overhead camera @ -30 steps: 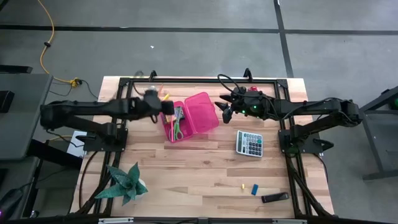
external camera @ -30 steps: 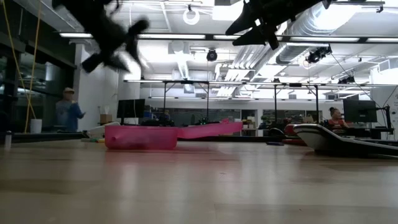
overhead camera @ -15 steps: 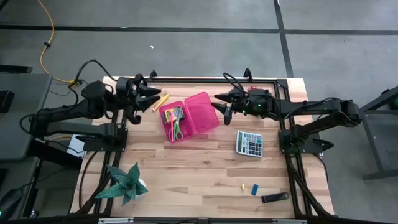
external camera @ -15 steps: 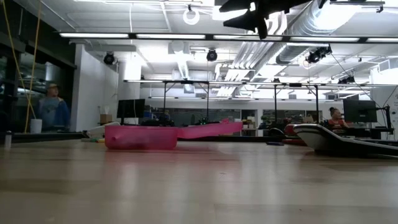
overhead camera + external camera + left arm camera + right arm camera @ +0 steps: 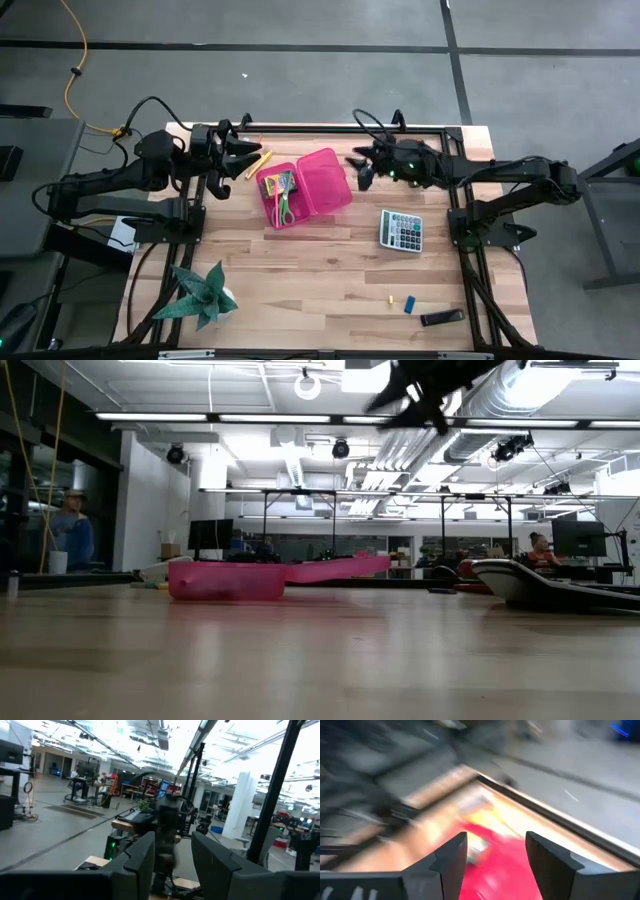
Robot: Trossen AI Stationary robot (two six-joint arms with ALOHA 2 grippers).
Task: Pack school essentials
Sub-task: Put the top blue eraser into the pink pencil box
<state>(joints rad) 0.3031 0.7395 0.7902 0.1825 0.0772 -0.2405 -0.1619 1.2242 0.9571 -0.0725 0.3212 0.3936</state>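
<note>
Wooden surface (image 5: 320, 270), near edge first: plant (image 5: 200, 292) at the left, then a tiny yellow piece (image 5: 389, 298), blue piece (image 5: 408, 304) and a dark flat thing (image 5: 441, 318) at the right. Calculator (image 5: 401, 230) sits further back on the right side. Mid-surface: pink box (image 5: 282, 196), lid (image 5: 326, 180) open and lying flat to its right; scissors (image 5: 285, 212) and crayon box (image 5: 271, 186) lie inside. Pencils (image 5: 255, 163) lie on the wood just beyond the box's far-left corner. Left pincer (image 5: 243, 157) hangs above the far-left part, near the pencils, fingers (image 5: 141, 861) apart, nothing between them. Right pincer (image 5: 357, 168) hangs above the far side just right of the lid, fingers (image 5: 451, 860) half open, holding nothing. Low view: person (image 5: 72, 530) stands in the room at the far left.
</note>
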